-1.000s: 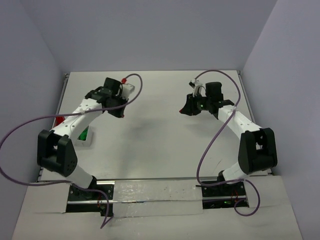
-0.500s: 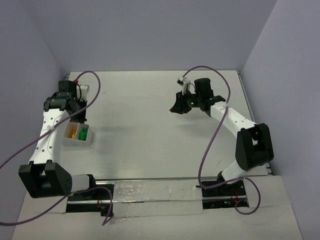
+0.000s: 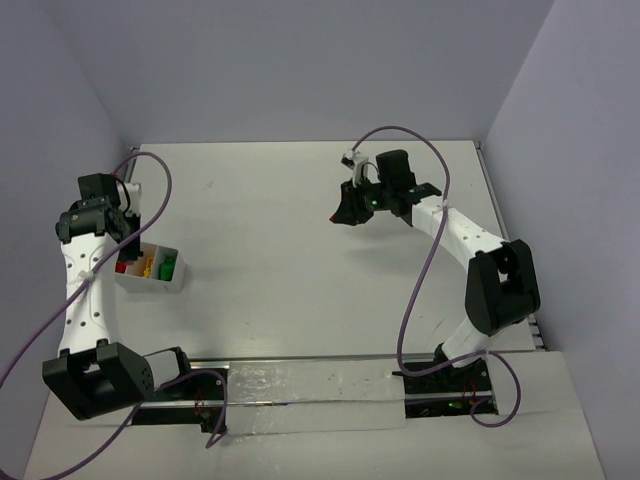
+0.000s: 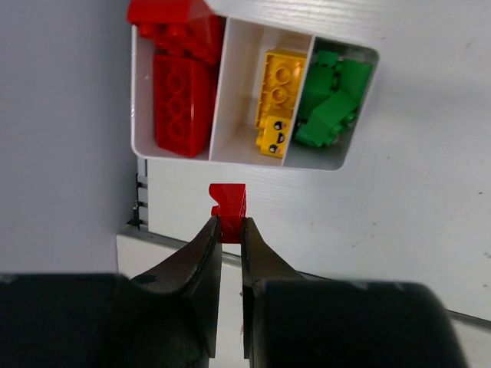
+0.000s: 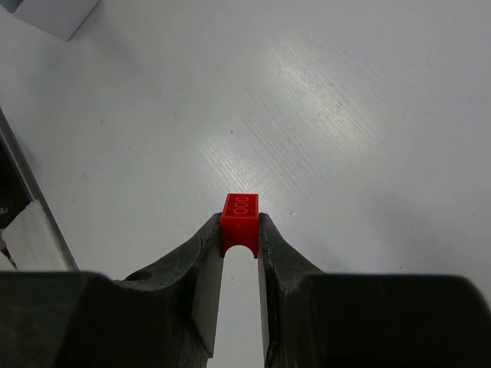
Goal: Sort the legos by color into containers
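Legos first: my left pincer (image 4: 229, 225) is clenched on a small red lego (image 4: 229, 204), held just short of the near rim of the white three-bay container (image 4: 217, 115), which sits at the left edge of the counter (image 4: 414, 192). Its bays hold red bricks (image 4: 182, 96), yellow bricks (image 4: 278, 84) and green bricks (image 4: 334, 100), one colour each. My right pincer (image 5: 239, 234) grips a second red lego (image 5: 239, 215) over the counter, well apart from the container
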`<act>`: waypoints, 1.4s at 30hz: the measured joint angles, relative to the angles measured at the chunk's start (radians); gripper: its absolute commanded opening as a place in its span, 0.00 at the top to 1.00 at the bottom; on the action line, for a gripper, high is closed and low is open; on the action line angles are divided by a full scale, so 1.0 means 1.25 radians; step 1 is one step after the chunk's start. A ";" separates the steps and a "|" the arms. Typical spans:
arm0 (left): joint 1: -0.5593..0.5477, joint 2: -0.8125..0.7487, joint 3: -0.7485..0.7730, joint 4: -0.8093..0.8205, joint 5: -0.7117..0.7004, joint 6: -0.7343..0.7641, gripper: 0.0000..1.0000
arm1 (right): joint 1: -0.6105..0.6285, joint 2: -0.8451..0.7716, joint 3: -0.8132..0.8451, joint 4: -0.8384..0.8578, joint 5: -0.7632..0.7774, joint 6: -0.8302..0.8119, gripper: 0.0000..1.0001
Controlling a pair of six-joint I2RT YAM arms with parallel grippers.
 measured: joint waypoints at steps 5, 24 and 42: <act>0.022 0.001 0.000 -0.001 -0.012 0.023 1.00 | 0.010 0.009 0.044 -0.019 0.001 -0.013 1.00; 0.160 0.023 -0.064 0.048 -0.002 0.147 1.00 | 0.039 0.047 0.088 -0.065 0.013 -0.018 1.00; 0.166 0.089 -0.034 0.083 0.094 0.151 0.98 | 0.041 0.057 0.102 -0.080 0.022 -0.019 1.00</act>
